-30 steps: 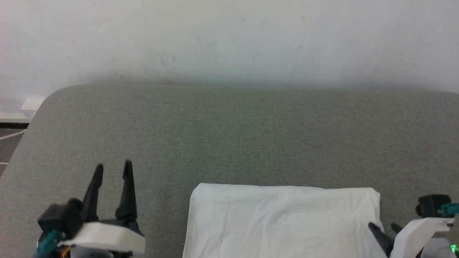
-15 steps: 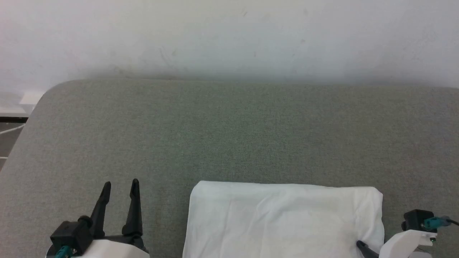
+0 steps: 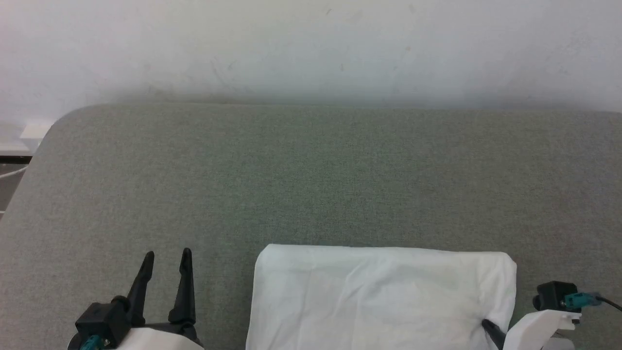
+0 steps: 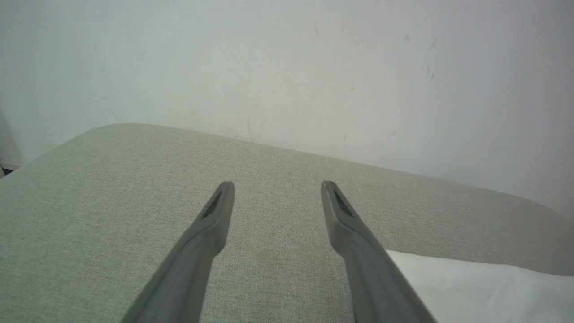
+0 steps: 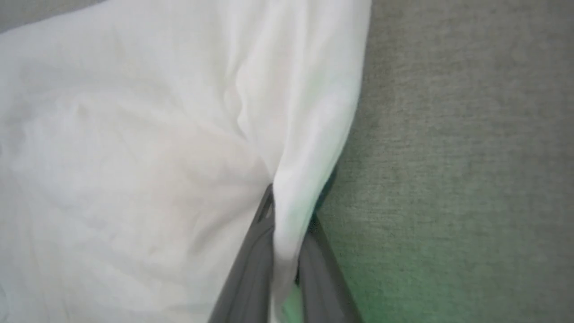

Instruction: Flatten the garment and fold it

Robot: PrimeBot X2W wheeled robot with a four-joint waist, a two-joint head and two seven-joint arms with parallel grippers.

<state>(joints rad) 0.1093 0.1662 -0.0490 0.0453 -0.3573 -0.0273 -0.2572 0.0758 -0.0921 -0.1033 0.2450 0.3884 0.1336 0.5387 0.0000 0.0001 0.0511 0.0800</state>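
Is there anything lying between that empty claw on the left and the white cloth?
Nothing visible. Only the bare grey padded surface separates the open left gripper from the left edge of the garment. The right gripper is pinching the garment's opposite edge.

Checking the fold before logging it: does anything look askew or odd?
One edge of the garment, on the robot's right, is bunched up into a ridge, pinched in the shut right gripper. The rest lies as a fairly flat rectangle on the grey surface. The left gripper hovers open beside it. No damage shows.
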